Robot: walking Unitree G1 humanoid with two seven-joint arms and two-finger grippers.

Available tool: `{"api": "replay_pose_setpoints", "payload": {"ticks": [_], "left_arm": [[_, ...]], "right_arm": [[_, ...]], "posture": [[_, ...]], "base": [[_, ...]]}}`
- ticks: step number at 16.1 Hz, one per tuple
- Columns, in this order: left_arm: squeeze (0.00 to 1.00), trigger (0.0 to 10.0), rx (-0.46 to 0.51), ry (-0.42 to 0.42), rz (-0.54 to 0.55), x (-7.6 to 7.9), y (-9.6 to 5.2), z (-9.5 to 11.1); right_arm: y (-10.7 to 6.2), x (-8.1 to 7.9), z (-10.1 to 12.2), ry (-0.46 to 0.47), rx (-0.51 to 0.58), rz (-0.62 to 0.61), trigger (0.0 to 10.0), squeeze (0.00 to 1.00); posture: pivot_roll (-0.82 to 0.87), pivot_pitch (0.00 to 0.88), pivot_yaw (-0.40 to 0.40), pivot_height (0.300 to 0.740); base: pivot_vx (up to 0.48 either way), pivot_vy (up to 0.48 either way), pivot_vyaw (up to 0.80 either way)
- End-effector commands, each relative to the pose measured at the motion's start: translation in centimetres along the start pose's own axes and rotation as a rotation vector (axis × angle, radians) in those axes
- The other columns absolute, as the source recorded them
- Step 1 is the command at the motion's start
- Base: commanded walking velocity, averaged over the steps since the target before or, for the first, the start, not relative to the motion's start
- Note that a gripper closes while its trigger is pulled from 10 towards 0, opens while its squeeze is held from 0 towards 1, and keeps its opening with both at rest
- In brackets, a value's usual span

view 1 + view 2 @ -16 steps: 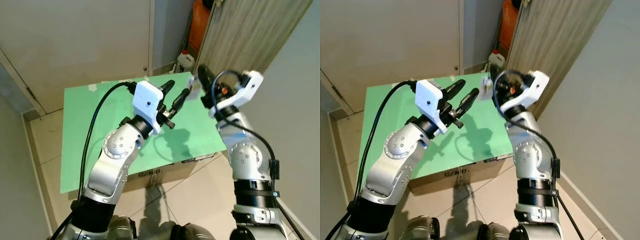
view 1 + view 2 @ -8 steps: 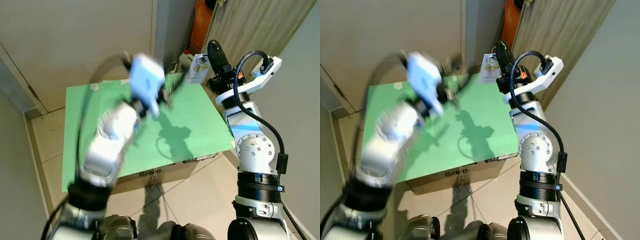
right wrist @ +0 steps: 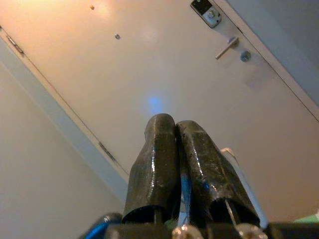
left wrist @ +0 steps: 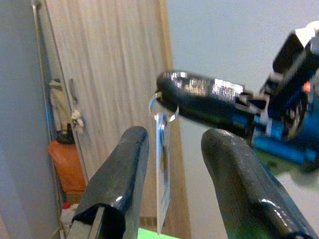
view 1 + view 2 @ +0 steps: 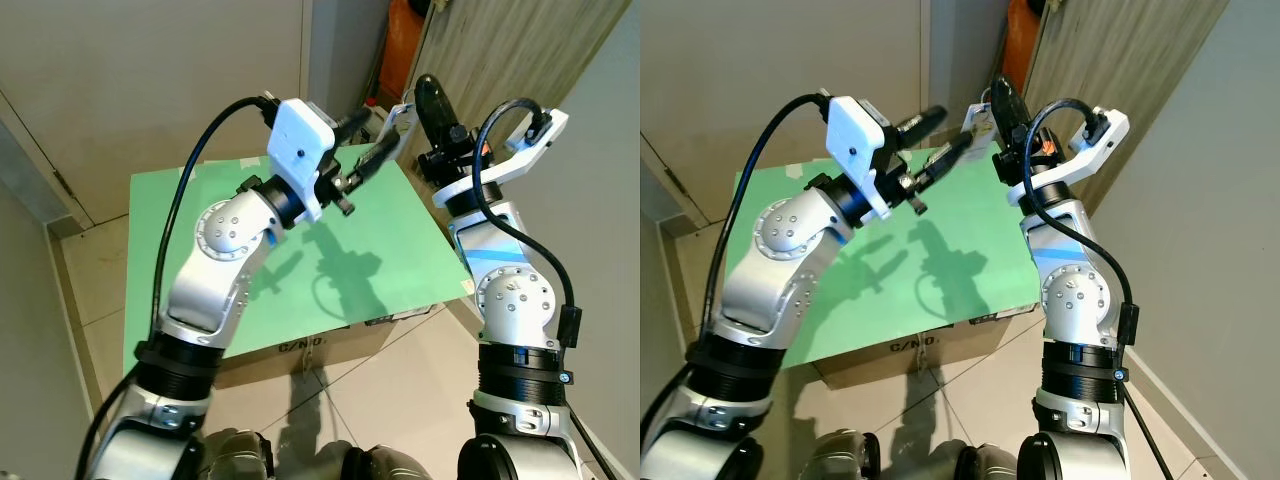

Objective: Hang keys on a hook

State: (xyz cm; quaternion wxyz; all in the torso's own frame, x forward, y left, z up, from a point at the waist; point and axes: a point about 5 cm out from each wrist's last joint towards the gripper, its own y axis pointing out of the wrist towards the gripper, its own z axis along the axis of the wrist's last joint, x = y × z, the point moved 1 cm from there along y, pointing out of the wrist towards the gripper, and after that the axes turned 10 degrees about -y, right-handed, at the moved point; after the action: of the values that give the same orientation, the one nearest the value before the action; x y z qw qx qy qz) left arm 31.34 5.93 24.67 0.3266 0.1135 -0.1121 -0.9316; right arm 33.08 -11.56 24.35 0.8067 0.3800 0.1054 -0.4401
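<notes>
Two end effectors (left (image 4: 172,164), right (image 5: 1000,100)), one key tag (image 4: 162,174), one box (image 5: 330,345).

A green sheet (image 5: 400,240) covers the top of a brown cardboard box (image 5: 330,345), which stands on a floor of pale tiles (image 5: 90,270). The sheet lies flat and reaches over the box edges at the near side. On the sheet only shadows of the two arms fall. At its far left corner a small piece of pale tape (image 5: 187,174) holds it. Beyond the far right corner, a white plastic canister (image 5: 372,118) stands on the floor
</notes>
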Motion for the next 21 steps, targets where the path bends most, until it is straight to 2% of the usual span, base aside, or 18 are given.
{"api": "replay_pose_setpoints", "payload": {"ticks": [1,6,7,8,15,16,17,21], "left_arm": [[0.00,10.0,-0.015,-0.004,-0.004,-0.3,-0.1,-0.3],[0.00,10.0,0.017,-0.007,-0.006,-0.4,0.4,0.3],[0.21,10.0,0.020,-0.021,-0.024,-0.2,0.6,0.3],[1.00,10.0,0.025,-0.044,-0.051,0.0,0.7,0.3],[1.00,10.0,0.049,0.000,-0.001,-0.8,1.1,1.3],[0.91,10.0,0.042,-0.003,0.001,-0.8,1.1,1.1],[0.00,10.0,0.034,-0.008,-0.002,-0.7,1.1,1.0],[0.00,10.0,0.023,-0.020,0.003,-0.8,1.3,0.8]], "right_arm": [[0.3,-0.9,0.6,0.002,0.018,0.057,10.0,0.00],[0.3,-1.6,0.3,0.014,0.008,0.096,10.0,0.00],[0.2,-1.7,0.3,0.016,0.006,0.104,10.0,0.00],[0.2,-1.9,0.2,0.018,0.005,0.108,10.0,0.00],[-0.1,-2.3,0.0,0.031,-0.003,0.129,10.0,0.00],[-0.2,-2.4,0.0,0.033,-0.003,0.132,10.0,0.00],[-0.2,-2.4,0.0,0.035,-0.003,0.133,10.0,0.00],[-0.2,-2.5,0.0,0.037,0.001,0.140,10.0,0.00]], "posture": [[0.08,0.113,-0.052,0.740],[0.08,0.111,-0.052,0.740],[0.08,0.111,-0.052,0.740],[0.08,0.114,-0.048,0.740],[0.08,0.119,-0.045,0.740],[0.08,0.118,-0.045,0.740],[0.08,0.115,-0.045,0.740],[0.08,0.116,-0.037,0.740]], "base": [[0.000,0.000,0.00],[0.000,0.000,0.00],[0.000,0.000,0.00],[0.000,0.000,0.00],[0.000,0.000,0.00],[0.000,0.000,0.00],[0.000,0.000,0.00],[0.000,0.000,0.00]]}}
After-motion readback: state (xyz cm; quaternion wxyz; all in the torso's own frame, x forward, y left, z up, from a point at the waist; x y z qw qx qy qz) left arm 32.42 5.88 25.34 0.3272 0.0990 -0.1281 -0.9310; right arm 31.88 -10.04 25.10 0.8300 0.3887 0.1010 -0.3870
